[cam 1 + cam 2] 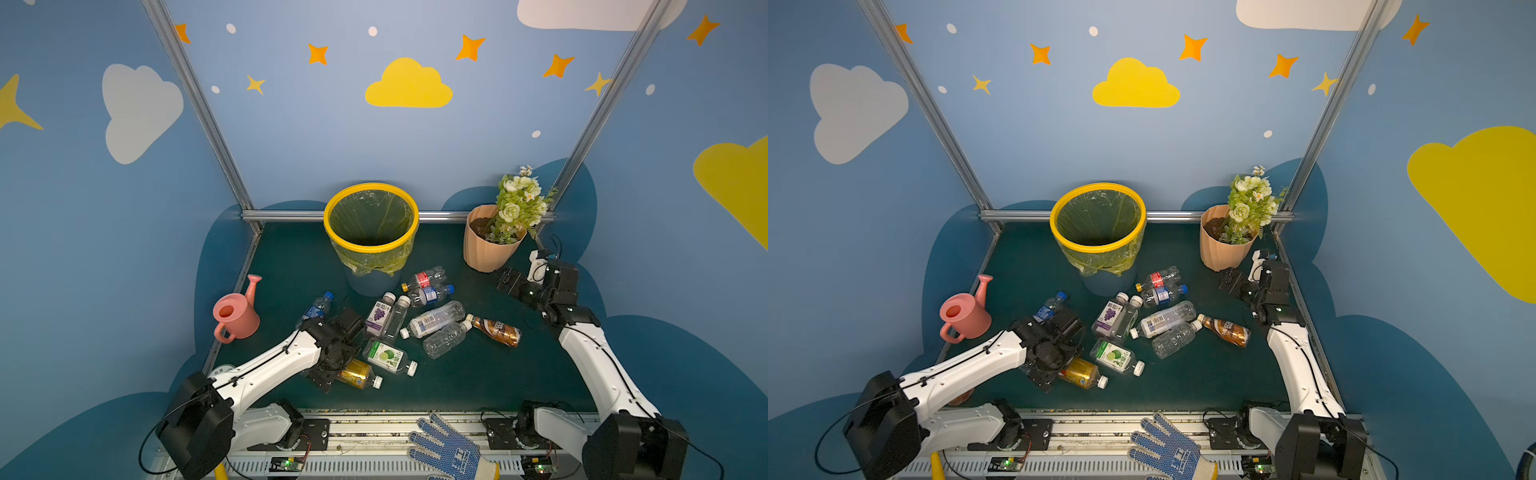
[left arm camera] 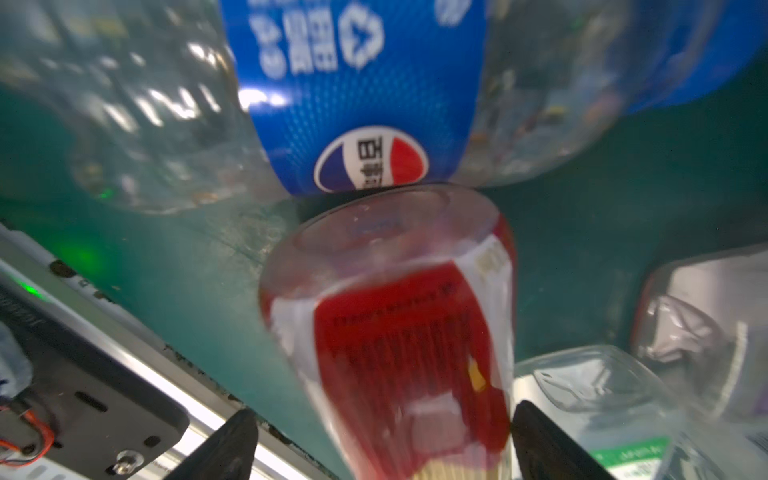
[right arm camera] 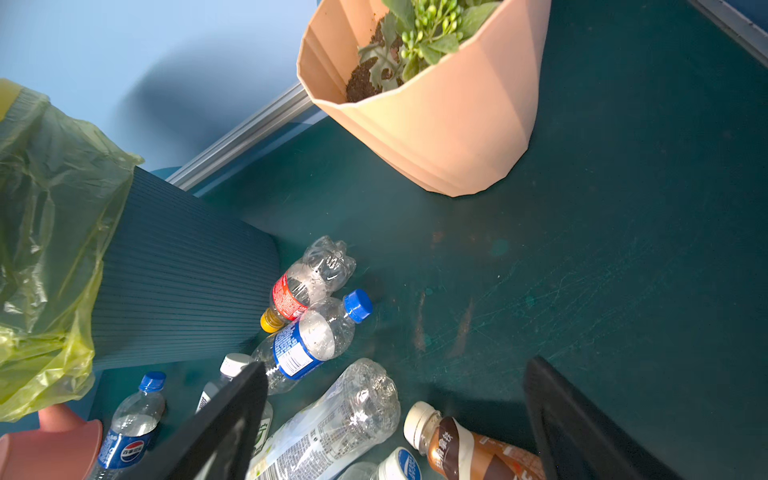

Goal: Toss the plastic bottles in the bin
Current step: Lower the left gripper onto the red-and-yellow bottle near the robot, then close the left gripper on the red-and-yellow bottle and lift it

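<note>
Fingers (image 2: 232,444) spread, left hand (image 2: 384,413) straddles red-label bottle (image 2: 395,332).

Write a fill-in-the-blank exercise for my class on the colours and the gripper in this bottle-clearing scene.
1. The bin has a ___ rim.
2. The watering can is ___.
3. The bottle nearest the watering can has a ___ cap.
4. The right gripper stands ___, with nothing between its fingers.
Missing words: yellow; pink; blue; open.
</note>
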Available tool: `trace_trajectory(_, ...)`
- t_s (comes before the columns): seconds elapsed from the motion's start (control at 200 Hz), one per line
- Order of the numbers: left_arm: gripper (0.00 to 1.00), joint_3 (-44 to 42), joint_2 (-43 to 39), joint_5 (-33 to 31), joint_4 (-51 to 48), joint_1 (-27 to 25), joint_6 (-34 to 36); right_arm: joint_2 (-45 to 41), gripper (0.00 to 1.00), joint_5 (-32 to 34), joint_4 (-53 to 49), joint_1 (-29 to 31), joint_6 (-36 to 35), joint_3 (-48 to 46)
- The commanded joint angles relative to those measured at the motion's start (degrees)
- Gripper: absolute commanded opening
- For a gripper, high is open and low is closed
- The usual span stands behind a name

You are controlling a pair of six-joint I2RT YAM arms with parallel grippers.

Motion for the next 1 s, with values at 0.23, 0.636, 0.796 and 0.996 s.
trace_trajectory(0.23, 0.93, -2.9, 2.9, 1.4, 4.1, 1.0, 1.7, -2.2, 0.94, -2.6, -0.4, -1.7, 0.5, -1.4)
trace_trajectory(0.636, 0.87, -1.9, 8.9, 3.4, 5.5, 2.0, 6.1, -3.8, 0.94, -3.0, -0.9, -3.0, 1.2, -2.0)
trace_trajectory(0.796, 0.78, -2.6, 7.4, 2.0, 5.9, 2.0, 5.7, -4.9, 0.94, -2.7, -1.0, -3.4, 1.4, -2.5)
trace_trajectory(0.996, 0.66, -3.5, 4.8, 1.1, 7.0, 1.8, 5.9, -5.2, 0.94, -2.8, -0.8, -3.8, 1.9, -2.7)
